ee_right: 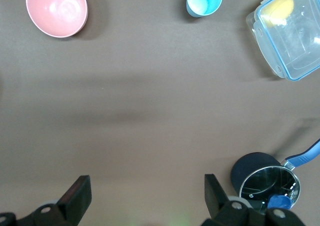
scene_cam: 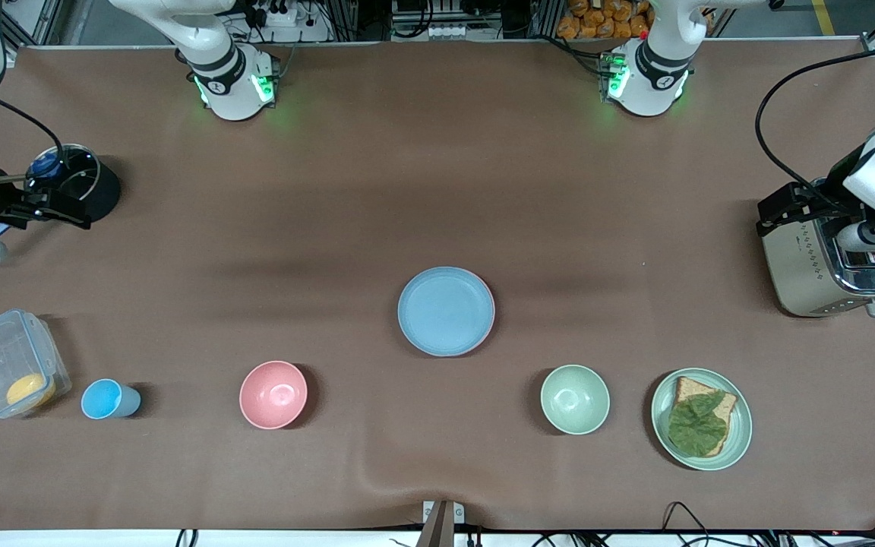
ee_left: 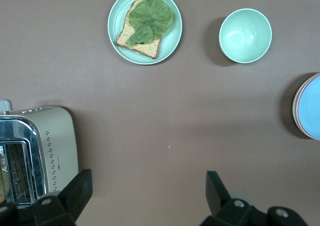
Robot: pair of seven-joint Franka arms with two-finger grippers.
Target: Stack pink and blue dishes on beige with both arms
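The right claw [ee_right: 146,191] hangs over the worktop [scene_cam: 437,175] near the dark pot [scene_cam: 77,182] at the right arm's end, its fingers spread wide and holding nothing. Nearer the front camera sit a clear lidded box [scene_cam: 12,365], a small blue cup [scene_cam: 107,399] and a pink bowl [scene_cam: 273,394]. At mid-worktop the blue plate [scene_cam: 446,310] lies on top of the pink plate [ee_left: 295,106], of which only a thin rim shows; the beige plate is hidden, so I cannot tell whether it is underneath. The stacking looks done or close to it. The sensible step is to check that the rims sit level and keep both arms back. Next come a green bowl [scene_cam: 575,399], a green plate [scene_cam: 741,414] with bread and a leaf, and the toaster [scene_cam: 810,266]. The left claw [ee_left: 148,186] is above the toaster's edge, fingers apart and empty. Bare worktop between the stack and the bases gives ample room, but the toaster and pot sit close under the claws.
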